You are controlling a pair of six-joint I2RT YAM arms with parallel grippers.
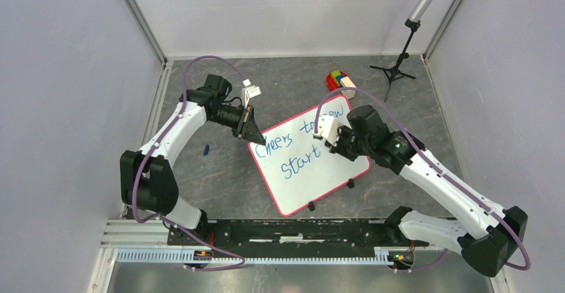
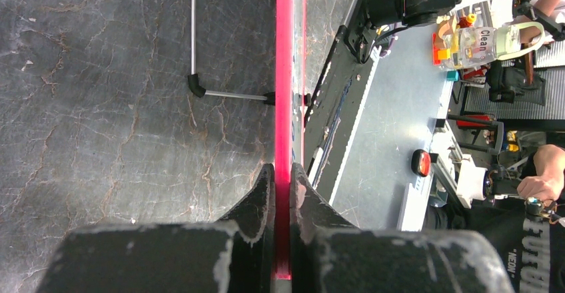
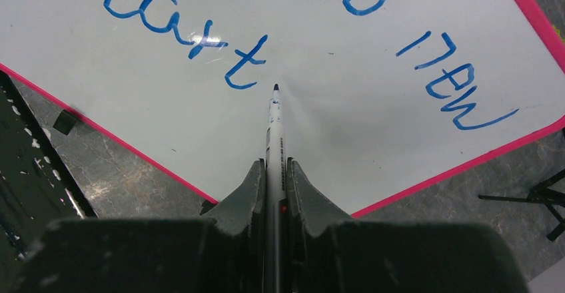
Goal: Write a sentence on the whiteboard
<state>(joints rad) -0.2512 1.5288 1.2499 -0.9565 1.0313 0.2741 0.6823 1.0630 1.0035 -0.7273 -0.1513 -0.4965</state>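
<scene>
On right wrist view only, marker (image 3: pixel 274 123)

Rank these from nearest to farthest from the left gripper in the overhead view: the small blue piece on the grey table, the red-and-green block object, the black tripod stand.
1. The small blue piece, just to the near left of the left gripper.
2. The red-and-green block object, beyond the whiteboard, at its far corner.
3. The black tripod stand, in the far right corner.
</scene>
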